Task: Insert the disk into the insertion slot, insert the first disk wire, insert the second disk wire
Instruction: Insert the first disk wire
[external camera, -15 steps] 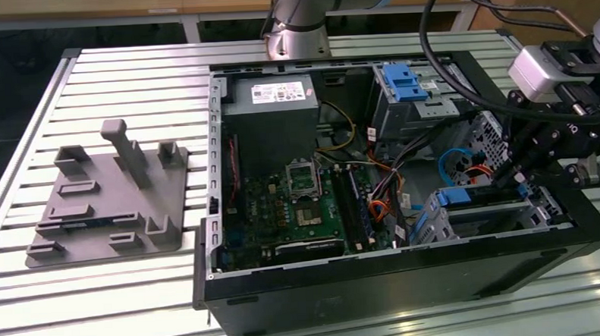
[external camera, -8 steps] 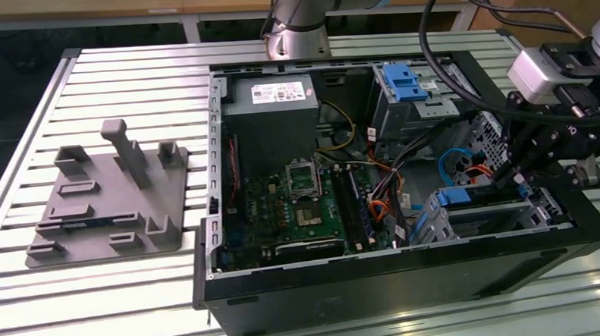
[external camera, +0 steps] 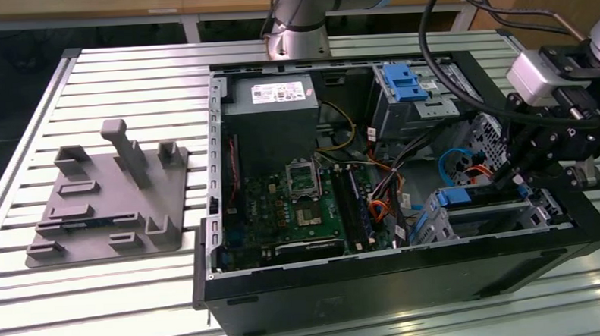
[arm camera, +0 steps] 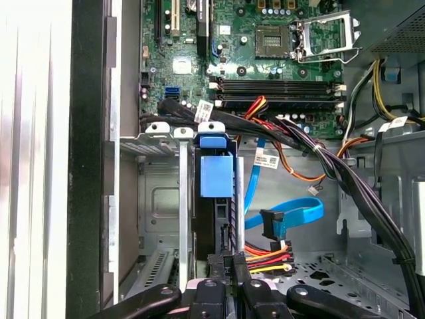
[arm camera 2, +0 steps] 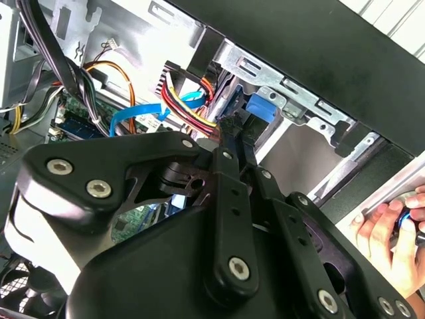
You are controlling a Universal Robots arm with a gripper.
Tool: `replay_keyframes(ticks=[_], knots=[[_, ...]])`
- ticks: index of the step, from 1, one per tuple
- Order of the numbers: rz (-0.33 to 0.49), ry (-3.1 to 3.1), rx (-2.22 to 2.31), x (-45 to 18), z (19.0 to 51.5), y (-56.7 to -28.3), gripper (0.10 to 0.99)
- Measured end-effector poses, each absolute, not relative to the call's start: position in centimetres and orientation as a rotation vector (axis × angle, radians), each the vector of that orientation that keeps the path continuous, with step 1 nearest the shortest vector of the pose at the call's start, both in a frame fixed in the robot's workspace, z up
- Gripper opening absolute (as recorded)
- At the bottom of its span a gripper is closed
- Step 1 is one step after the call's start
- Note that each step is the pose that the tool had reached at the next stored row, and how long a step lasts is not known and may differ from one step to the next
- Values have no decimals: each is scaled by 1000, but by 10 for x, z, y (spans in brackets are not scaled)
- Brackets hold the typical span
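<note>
Black gripper (arm camera 2: 234,131) links sit closest to us, jaws clenched on the black plug of a red-and-yellow disk wire (arm camera: 269,256), just beside the insertion slot (arm camera: 159,199). We see the disk (arm camera: 216,174) seated inside that slot, its blue carrier showing.

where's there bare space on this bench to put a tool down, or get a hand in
Bare table slats lie round the grey fixture plate, out to the table's edges, at the exterior view's left. Inside the computer case it is crowded: cables fill the space beside the gripper, shut on a wire connector.
</note>
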State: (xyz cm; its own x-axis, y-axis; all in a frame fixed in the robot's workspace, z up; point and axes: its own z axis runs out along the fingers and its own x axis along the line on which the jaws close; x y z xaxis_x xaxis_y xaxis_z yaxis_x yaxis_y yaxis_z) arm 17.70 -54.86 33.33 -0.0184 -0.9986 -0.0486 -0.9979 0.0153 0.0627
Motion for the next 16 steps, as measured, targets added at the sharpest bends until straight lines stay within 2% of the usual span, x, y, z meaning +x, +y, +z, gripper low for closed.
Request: replay_keyframes(ticks=[16], knots=[[-124, -2232, 2195, 177, 328, -549, 176]])
